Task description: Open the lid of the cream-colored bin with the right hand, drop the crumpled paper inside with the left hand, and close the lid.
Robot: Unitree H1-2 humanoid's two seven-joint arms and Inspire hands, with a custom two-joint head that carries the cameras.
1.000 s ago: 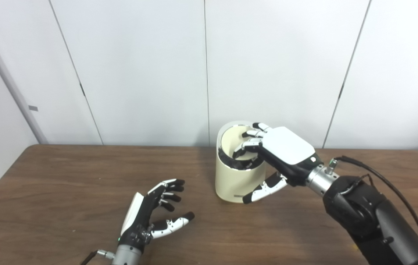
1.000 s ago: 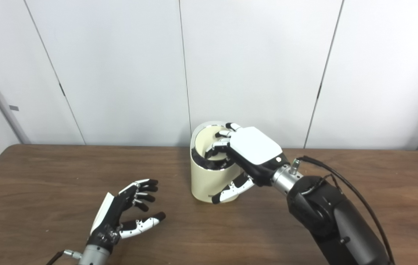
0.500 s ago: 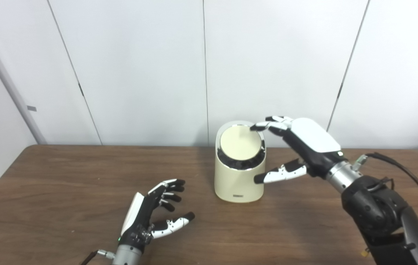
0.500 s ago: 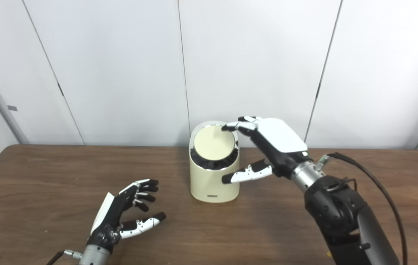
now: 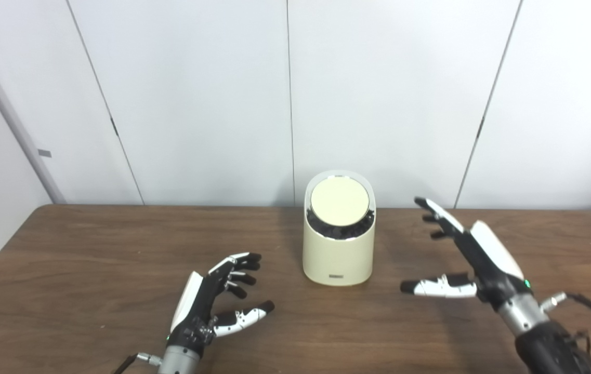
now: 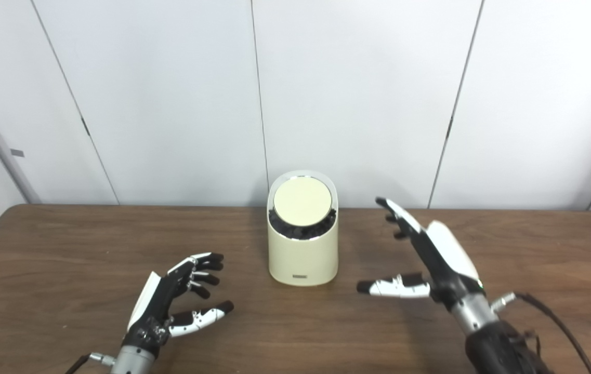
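White wall panels back the dark wooden table (image 5: 92, 249) I am working at. I note the cream-coloured cylindrical bin (image 5: 338, 244) upright near the table's far edge, its round slanted lid (image 5: 340, 203) shut flush in the rim. My left hand (image 5: 212, 304) rests low at the near edge, fingers spread and loosely curled, holding nothing. My right hand (image 5: 469, 254) hovers apart from the bin on its right side, fingers extended, thumb splayed, empty. I cannot see any crumpled paper.
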